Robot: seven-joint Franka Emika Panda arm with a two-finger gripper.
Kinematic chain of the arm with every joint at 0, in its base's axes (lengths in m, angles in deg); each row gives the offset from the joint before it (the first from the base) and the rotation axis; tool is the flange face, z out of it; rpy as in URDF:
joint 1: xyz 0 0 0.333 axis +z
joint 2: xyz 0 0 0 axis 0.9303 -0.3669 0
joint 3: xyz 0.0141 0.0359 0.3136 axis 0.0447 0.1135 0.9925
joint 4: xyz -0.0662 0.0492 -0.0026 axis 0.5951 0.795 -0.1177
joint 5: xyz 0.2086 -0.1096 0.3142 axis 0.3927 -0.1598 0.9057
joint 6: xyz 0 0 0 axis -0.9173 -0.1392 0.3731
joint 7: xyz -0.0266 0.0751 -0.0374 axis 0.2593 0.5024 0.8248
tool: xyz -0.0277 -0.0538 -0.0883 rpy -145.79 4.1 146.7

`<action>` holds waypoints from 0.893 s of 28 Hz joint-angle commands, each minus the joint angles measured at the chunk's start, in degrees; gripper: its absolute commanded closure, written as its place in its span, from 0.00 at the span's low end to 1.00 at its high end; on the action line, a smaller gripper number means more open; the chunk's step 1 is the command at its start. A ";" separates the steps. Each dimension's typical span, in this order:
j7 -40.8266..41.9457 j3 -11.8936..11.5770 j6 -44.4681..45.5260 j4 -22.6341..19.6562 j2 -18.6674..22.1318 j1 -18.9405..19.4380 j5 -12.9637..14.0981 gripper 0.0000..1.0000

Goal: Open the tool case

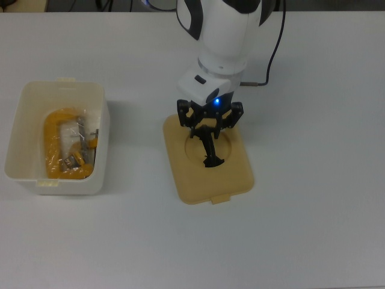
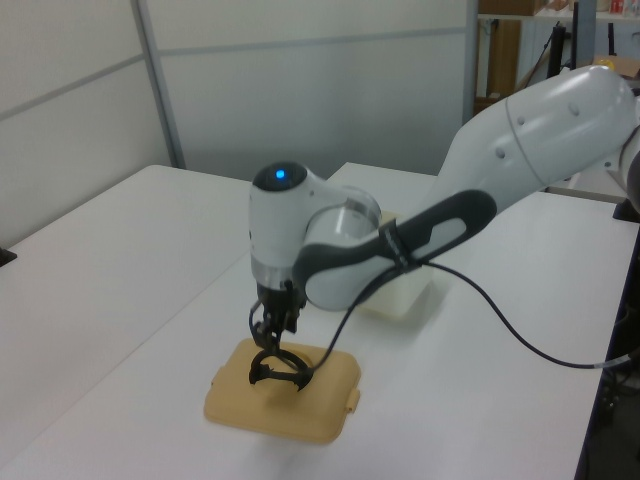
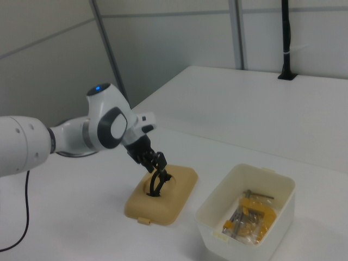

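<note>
Tan lid [image 3: 163,197] lies flat on the white table [image 3: 337,136], and the gripper [image 3: 158,168] is right above its black handle [image 3: 156,185]. Beside it, the white box [image 3: 247,215] stands open with yellow tools [image 3: 251,218] inside.

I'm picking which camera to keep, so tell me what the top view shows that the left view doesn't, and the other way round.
Only the top view shows inside the white box: a yellow clamp in clear wrapping.

Only the left view shows the arm's long reach and the room walls; there the box is mostly hidden behind the arm.

Both show the tan lid flat on the table, apart from the box, with the gripper over its black handle.
</note>
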 commanded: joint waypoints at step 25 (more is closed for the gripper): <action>23.26 -0.96 38.43 14.44 15.22 -10.99 13.26 0.00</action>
